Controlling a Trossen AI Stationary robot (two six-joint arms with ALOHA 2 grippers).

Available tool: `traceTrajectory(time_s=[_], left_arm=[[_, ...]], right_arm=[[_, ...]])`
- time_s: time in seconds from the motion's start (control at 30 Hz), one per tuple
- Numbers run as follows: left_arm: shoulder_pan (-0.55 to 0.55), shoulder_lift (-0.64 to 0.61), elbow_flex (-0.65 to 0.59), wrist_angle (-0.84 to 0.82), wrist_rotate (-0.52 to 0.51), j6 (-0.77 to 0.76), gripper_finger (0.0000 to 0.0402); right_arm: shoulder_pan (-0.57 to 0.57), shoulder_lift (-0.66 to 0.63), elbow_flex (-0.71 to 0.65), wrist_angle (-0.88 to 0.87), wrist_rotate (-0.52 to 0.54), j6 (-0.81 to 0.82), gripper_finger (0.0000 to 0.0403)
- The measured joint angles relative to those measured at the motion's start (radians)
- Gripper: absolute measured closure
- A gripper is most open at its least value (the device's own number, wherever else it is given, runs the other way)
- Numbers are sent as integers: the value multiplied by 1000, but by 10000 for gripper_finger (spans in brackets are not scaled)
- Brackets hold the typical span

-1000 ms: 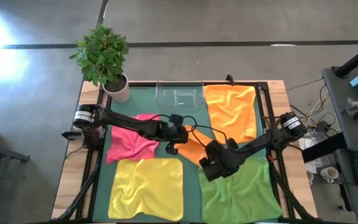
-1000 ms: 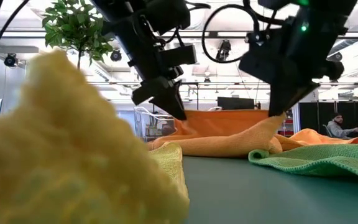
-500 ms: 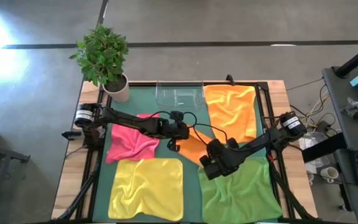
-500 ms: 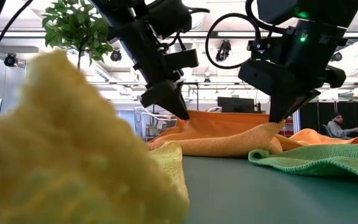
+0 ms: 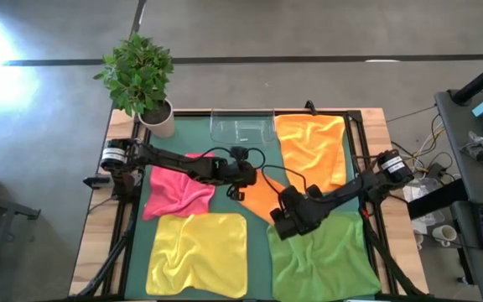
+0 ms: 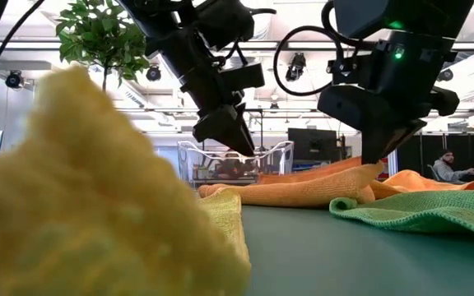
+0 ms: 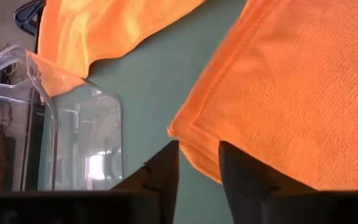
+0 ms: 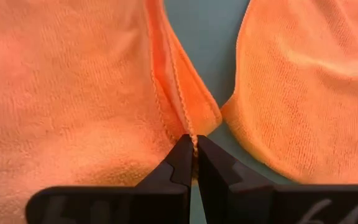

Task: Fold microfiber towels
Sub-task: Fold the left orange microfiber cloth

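Landmark: the clear tray (image 5: 241, 128) at the table's (image 5: 374, 126) far edge.
Centre towel (image 5: 258, 201): orange, lying just in front of the tray, between the two grippers.
Right gripper (image 8: 193, 163): fingers pinched together on this towel's edge, probably to keep that edge from sliding while a fold is made.
Left gripper (image 7: 197, 163): fingers slightly apart, above the corner nearest the tray; I judge it has just let go there.
Other towels: second orange (image 5: 313, 147) beside the tray; pink (image 5: 177, 189), yellow (image 5: 198, 253), green (image 5: 329, 262) farther out, all unfolded.
Tray contents: seemingly nothing.
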Motion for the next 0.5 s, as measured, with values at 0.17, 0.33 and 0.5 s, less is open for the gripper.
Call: traceTrajectory(time_s=[0.17,0.33,0.5], left_arm=[[6,-1,0,2,-19,-1,259],[6,-18,-1,-9,-28,-3,246],[6,-30,-1,-6,-27,-3,245]], right_arm=[[-26,-17,0,-3,-20,-39,394],[-51,-30,1,3,-20,-105,394],[-71,-30,0,4,-23,-139,393]])
